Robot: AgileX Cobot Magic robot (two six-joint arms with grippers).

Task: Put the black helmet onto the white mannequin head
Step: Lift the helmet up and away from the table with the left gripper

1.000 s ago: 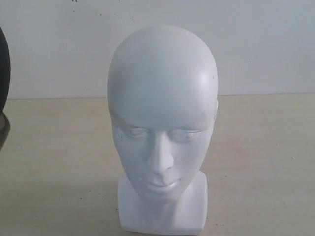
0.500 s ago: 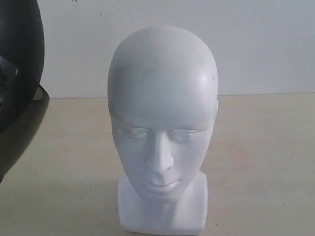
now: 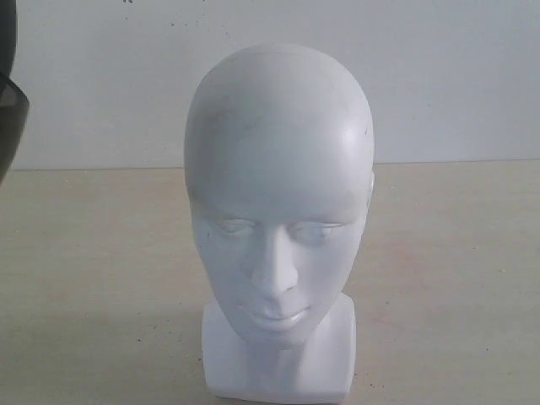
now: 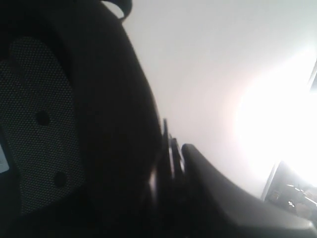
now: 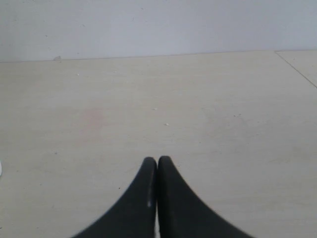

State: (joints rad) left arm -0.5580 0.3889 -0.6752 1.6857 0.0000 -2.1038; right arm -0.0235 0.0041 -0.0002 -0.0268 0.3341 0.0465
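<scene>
black helmet (image 3: 7, 101) retreats toward table's (image 3: 439, 253) left edge, well clear of white mannequin head (image 3: 278, 194) mid-table | left hand (image 4: 173, 153) seemingly clamped on its rim | right hand (image 5: 157, 163) together, empty | fitting further off

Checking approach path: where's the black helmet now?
In the exterior view the black helmet peeks in at the upper left edge, apart from the white mannequin head.

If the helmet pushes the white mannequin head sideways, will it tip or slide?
It may tip: the white mannequin head is tall and wider than its small base. Its smooth surface probably lets the black helmet slip.
</scene>
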